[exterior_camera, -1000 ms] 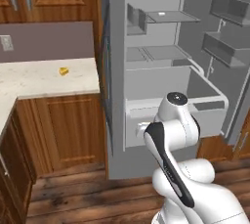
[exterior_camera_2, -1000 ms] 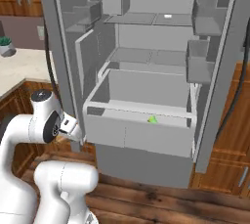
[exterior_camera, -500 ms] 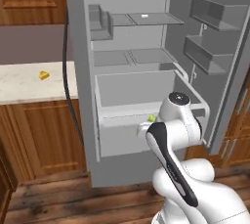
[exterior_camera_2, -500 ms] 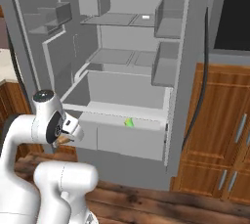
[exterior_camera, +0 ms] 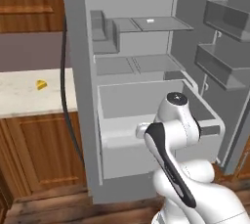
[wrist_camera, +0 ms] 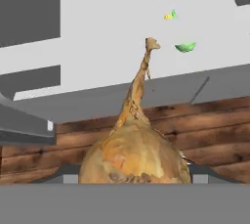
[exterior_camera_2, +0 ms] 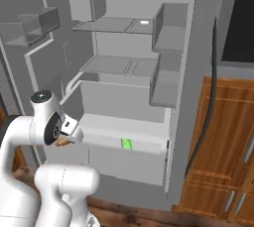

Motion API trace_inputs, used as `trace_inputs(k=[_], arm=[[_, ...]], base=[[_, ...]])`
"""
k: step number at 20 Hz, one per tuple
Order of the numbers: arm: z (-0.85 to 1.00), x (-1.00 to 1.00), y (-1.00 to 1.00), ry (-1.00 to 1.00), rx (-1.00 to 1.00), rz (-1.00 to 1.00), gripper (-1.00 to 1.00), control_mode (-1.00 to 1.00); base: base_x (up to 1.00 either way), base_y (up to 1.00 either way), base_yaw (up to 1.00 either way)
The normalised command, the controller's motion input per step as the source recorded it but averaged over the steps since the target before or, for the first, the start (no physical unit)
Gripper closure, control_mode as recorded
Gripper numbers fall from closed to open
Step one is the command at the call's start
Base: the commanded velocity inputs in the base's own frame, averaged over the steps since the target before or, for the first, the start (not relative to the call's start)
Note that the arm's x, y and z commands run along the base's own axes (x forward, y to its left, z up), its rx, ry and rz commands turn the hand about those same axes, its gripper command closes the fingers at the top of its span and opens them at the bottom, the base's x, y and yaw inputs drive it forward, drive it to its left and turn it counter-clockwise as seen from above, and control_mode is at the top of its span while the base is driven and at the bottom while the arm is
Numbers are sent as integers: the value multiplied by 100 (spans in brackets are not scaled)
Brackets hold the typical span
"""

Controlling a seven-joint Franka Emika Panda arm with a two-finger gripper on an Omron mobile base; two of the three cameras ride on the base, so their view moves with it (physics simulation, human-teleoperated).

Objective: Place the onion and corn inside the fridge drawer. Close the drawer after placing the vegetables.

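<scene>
We see our claw (exterior_camera_2: 63,141) clamped on the onion (wrist_camera: 134,157), held just in front of the open fridge drawer (exterior_camera_2: 129,159). The corn (exterior_camera_2: 126,143) already lies inside that drawer, near its front wall.

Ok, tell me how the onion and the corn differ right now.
The onion is brown-tan and round with a long stem; the corn is bright green. The onion sits at the gripper, outside the fridge drawer; the corn already lies in the drawer. Both are small.
</scene>
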Motion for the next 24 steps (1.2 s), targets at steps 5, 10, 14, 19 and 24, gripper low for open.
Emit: trace_inputs(k=[5,10,14,19,24], arm=[[0,0,0,0,0,0,100,100],[0,0,0,0,0,0,100,100],[1,-5,-6,-7,0,3,100,-100],[47,67,-4,-4,0,2,100,-100],[1,100,21,14,0,0,100,-100]], base=[[26,-85,21],[51,-67,35],[-1,-17,14],[0,0,0],[0,0,0]])
